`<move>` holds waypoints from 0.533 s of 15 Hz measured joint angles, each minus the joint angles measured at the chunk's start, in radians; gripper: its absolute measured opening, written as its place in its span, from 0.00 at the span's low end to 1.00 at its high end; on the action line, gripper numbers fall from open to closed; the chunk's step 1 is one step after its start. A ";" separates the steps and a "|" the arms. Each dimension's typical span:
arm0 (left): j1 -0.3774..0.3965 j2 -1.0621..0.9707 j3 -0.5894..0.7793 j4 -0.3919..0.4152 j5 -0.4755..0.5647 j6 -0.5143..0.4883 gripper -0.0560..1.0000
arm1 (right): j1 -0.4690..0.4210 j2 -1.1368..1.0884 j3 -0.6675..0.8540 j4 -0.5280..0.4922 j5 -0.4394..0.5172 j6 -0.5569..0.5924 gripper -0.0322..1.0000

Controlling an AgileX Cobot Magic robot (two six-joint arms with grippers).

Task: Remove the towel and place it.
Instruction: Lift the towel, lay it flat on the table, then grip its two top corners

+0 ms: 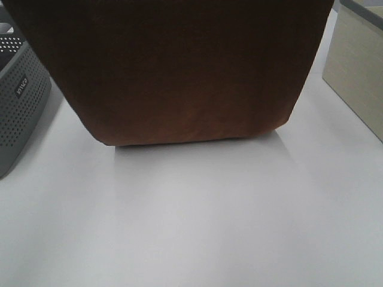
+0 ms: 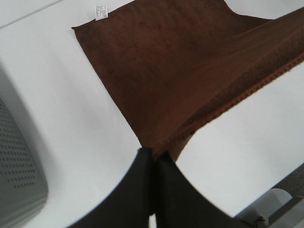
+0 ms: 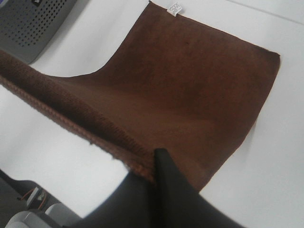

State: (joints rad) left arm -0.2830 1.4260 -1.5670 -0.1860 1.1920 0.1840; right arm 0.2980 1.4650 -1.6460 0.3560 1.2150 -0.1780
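Note:
The dark brown towel (image 1: 179,72) hangs spread wide in the exterior high view and fills its upper part, hiding both arms there. Its lower part lies on the white table (image 1: 197,221). My left gripper (image 2: 153,159) is shut on one upper corner of the towel (image 2: 190,71). My right gripper (image 3: 154,166) is shut on the other upper corner of the towel (image 3: 190,90). The small white tag (image 2: 100,12) sits at the far short edge on the table; it also shows in the right wrist view (image 3: 175,8).
A grey perforated basket (image 1: 18,101) stands at the left edge of the table, also seen in the left wrist view (image 2: 19,166) and the right wrist view (image 3: 33,19). A beige box (image 1: 359,66) stands at the right edge.

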 joint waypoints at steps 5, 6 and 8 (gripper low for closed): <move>-0.004 -0.190 0.264 -0.078 -0.015 -0.004 0.05 | 0.001 -0.145 0.268 0.037 -0.001 -0.013 0.04; -0.004 -0.221 0.310 -0.100 -0.015 0.000 0.05 | 0.001 -0.171 0.311 0.039 -0.001 -0.023 0.04; -0.004 -0.270 0.410 -0.145 -0.016 0.008 0.05 | 0.001 -0.224 0.402 0.045 -0.002 -0.028 0.04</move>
State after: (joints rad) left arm -0.2870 1.1560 -1.1570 -0.3310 1.1760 0.1920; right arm 0.2990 1.2410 -1.2440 0.4010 1.2130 -0.2060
